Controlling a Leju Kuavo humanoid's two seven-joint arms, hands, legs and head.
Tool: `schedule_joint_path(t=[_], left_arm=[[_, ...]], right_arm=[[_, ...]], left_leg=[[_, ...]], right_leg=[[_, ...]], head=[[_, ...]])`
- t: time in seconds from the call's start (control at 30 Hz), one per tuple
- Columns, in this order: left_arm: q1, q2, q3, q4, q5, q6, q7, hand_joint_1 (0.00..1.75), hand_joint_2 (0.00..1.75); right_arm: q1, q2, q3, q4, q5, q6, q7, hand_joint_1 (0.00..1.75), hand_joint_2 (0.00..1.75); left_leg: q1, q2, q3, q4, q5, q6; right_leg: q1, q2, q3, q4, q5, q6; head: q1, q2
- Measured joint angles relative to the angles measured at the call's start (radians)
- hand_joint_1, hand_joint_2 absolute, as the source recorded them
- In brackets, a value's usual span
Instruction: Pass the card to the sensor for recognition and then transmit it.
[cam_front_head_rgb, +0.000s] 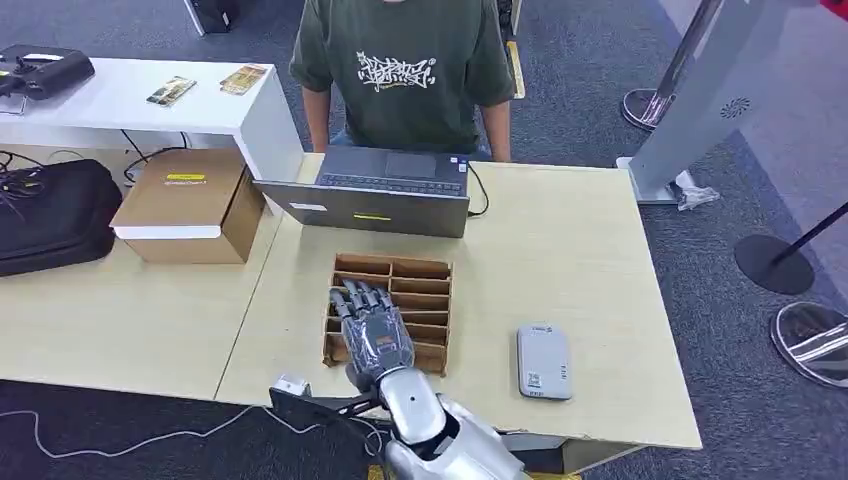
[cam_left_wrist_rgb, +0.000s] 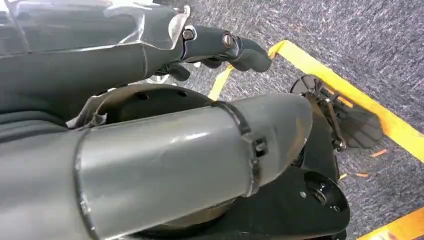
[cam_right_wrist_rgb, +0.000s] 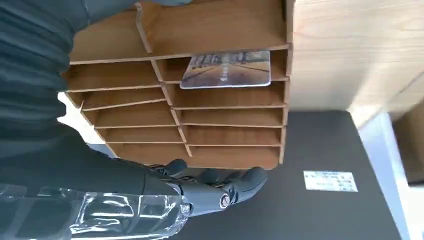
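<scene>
A brown slotted rack (cam_front_head_rgb: 420, 290) stands on the light wooden table (cam_front_head_rgb: 560, 240), just in front of a laptop. My right hand (cam_front_head_rgb: 370, 330) hovers over the rack's left column with its fingers stretched forward and nothing in them. In the right wrist view a card (cam_right_wrist_rgb: 225, 69) with a printed picture stands in one slot of the rack (cam_right_wrist_rgb: 230, 25), apart from my right hand (cam_right_wrist_rgb: 210, 187). The grey sensor (cam_front_head_rgb: 544, 362) lies flat on the table to the right of the rack. My left hand (cam_left_wrist_rgb: 225, 47) hangs over the carpet and holds nothing.
A person in a green T-shirt (cam_front_head_rgb: 405, 70) sits behind the open laptop (cam_front_head_rgb: 390, 185). A cardboard box (cam_front_head_rgb: 190, 205) and a black bag (cam_front_head_rgb: 50, 215) sit on the left table. A white desk (cam_front_head_rgb: 130, 100) stands behind them. A grey kiosk stand (cam_front_head_rgb: 700, 90) rises at the right.
</scene>
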Motion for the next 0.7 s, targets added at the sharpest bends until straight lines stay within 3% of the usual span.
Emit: schedule_joint_path(t=[0.7], left_arm=[[-0.001, 0.000, 0.000, 0.000, 0.005, 0.000, 0.003, 0.00, 0.00]], right_arm=[[-0.024, 0.013, -0.002, 0.013, 0.003, 0.055, 0.044, 0.00, 1.75]], left_leg=[[0.000, 0.000, 0.000, 0.000, 0.000, 0.000]], right_leg=[[0.000, 0.000, 0.000, 0.000, 0.000, 0.000]], head=[[0.000, 0.000]])
